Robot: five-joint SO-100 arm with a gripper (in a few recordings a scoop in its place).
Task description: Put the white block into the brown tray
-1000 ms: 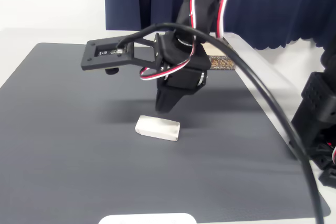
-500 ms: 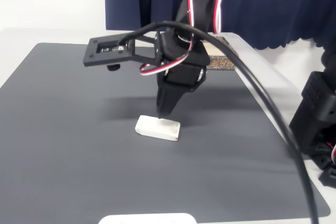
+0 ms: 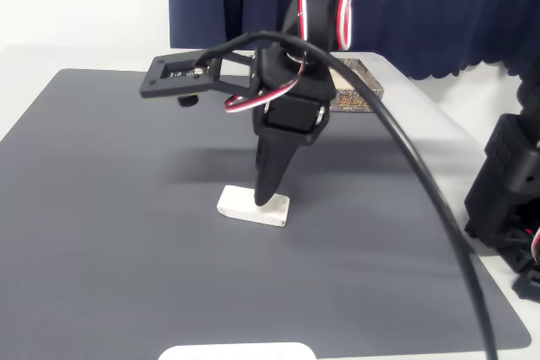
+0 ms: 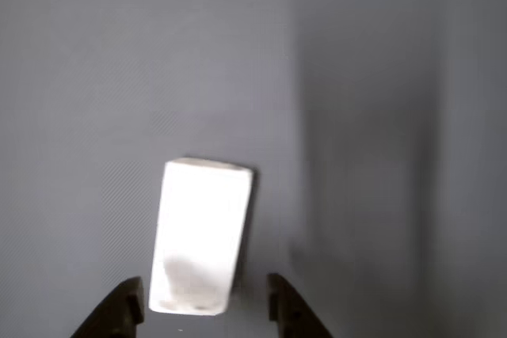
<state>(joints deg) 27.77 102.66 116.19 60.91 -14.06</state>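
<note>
Small flat off-white rectangular block w/ rounded edges (image 3: 252, 206) lies flat on the dark grey matte tabletop (image 3: 101, 208), centre of frame in fixed view, slightly below middle. Black two-finger claw (image 3: 267, 194) points straight down, tip right at the block's top edge; touching or just above, can't tell from this angle. In wrist view the block (image 4: 200, 235) sits lower centre-left, long axis running away from cam, its near end between the two dark fingertips (image 4: 119, 310) at bottom of frame. Claw is spread apart, gap a bit wider than the block; nothing gripped. Dark brown wood-grain tray w/ gold lettering (image 3: 359, 97) sits upper centre-right in fixed view, at the far side of the tabletop, partly hidden behind the arm, well apart from the block.
</note>
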